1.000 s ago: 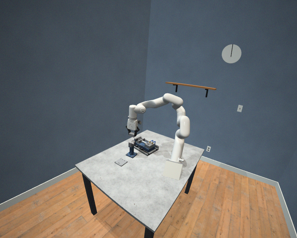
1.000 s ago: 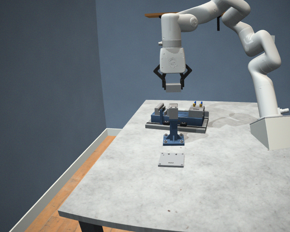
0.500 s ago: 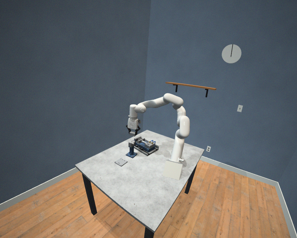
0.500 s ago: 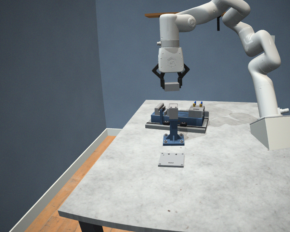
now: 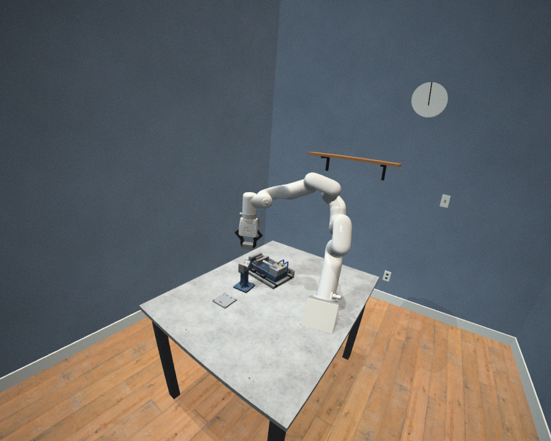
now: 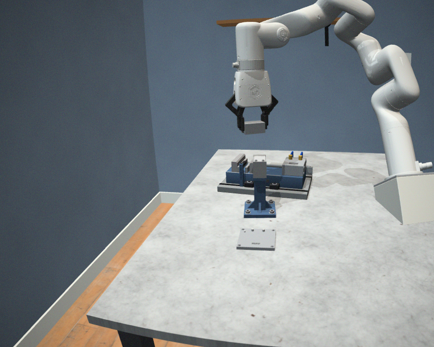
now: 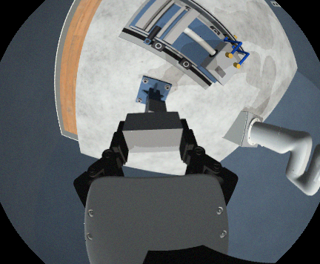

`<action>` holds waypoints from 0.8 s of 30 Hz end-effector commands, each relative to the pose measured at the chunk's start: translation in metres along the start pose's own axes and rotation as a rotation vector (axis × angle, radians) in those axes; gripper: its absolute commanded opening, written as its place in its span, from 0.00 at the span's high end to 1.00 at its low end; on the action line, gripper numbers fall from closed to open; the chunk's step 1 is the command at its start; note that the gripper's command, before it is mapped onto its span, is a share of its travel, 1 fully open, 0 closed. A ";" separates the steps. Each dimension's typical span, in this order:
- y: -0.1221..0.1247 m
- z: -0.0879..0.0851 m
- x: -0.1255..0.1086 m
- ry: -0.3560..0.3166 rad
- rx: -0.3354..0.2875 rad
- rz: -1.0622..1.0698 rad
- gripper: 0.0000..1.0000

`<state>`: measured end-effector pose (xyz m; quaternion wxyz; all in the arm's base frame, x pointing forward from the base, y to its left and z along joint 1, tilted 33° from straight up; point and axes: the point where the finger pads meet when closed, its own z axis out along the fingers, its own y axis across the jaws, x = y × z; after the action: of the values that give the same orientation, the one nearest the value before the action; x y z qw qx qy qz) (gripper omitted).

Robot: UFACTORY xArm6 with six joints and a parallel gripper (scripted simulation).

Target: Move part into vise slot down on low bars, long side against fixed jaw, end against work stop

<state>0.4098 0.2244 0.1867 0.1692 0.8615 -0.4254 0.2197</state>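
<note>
My gripper (image 6: 252,127) is shut on the part (image 6: 254,127), a grey block, and holds it high in the air above the vise (image 6: 265,173) and the V-block (image 6: 259,186). In the wrist view the part (image 7: 152,131) sits between the two black fingers, with the V-block (image 7: 153,92) below it and the vise (image 7: 187,37) beyond. I cannot tell which way the milled slot faces. The vise is open, with blue body and grey jaws. The infeed plate (image 6: 256,239) lies bare on the table in front of the V-block. In the top view the gripper (image 5: 248,241) hangs over the vise's left end.
The air cylinder block with yellow and blue fittings (image 6: 295,164) stands at the vise's right end. The arm's white base (image 6: 409,196) sits at the table's right side. The table's left edge drops to the wood floor (image 6: 97,284).
</note>
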 end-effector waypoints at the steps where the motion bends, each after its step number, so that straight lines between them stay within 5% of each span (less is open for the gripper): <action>1: -0.001 -0.002 0.006 -0.003 0.004 -0.037 1.00; 24: 0.008 -0.002 0.069 -0.004 0.006 -0.389 1.00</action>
<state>0.4357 0.1815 0.2182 0.2023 0.9205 -0.2766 0.1879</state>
